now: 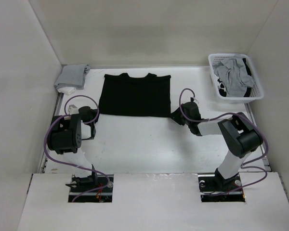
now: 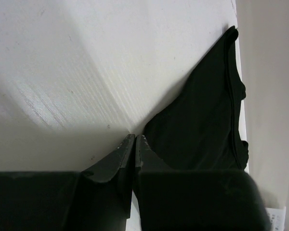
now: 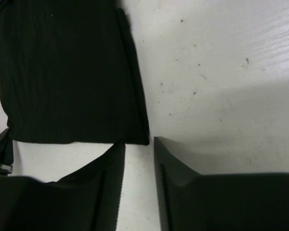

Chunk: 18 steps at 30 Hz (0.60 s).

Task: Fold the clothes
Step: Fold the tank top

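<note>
The clothes, a black tank top [image 1: 135,94], lie flat at the back middle of the table with the neck toward the far wall. My left gripper [image 1: 96,115] sits at the top's near left corner. In the left wrist view this gripper [image 2: 135,138] is shut, its right finger against the fabric's [image 2: 202,115] corner. A bit of fabric is held between the jaws. My right gripper [image 1: 174,116] is at the near right corner. In the right wrist view it [image 3: 138,144] stands open, with bare table in the gap and the hem corner [image 3: 135,137] just beyond the fingertips.
A small folded grey-and-white cloth stack [image 1: 72,77] lies at the back left corner. A white basket [image 1: 236,77] with light grey garments stands at the back right. White walls close in the table on three sides.
</note>
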Each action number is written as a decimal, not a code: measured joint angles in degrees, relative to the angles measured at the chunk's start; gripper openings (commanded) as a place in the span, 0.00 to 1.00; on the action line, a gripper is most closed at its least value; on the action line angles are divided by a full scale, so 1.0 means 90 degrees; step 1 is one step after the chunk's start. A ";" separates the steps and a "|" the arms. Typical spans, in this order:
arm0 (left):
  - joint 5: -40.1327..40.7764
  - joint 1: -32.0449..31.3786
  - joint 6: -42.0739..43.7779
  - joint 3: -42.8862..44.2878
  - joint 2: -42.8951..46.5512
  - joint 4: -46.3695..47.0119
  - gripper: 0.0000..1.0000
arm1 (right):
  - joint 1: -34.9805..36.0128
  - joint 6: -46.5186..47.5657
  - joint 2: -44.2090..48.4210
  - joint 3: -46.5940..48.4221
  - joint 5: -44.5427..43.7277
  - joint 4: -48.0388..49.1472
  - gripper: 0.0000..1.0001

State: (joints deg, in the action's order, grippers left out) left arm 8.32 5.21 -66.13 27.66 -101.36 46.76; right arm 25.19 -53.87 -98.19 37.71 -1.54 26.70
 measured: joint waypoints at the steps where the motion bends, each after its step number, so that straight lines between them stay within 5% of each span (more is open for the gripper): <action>1: 0.0000 0.0000 -0.0002 0.0000 0.0000 0.0000 0.01 | -0.0007 -0.0053 -0.0080 0.0056 0.0012 0.0019 0.27; 7: 0.0002 -0.0005 -0.0007 0.0000 0.0000 0.0000 0.00 | -0.0061 -0.0223 -0.0316 0.0211 0.0029 0.0036 0.03; 12: -0.0007 -0.0085 0.0017 -0.0080 0.0386 -0.0325 0.00 | -0.0085 -0.0165 -0.0155 0.0197 0.0029 -0.0022 0.00; 18: 0.0005 -0.0321 0.0226 -0.0240 0.3366 -0.1583 0.00 | 0.0136 0.0330 0.2229 -0.0041 -0.0282 -0.0801 0.00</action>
State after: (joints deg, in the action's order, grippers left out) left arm 8.36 2.33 -64.10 25.50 -71.07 32.51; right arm 26.41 -50.89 -78.13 37.34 -4.08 19.49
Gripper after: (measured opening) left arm 0.024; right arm 0.005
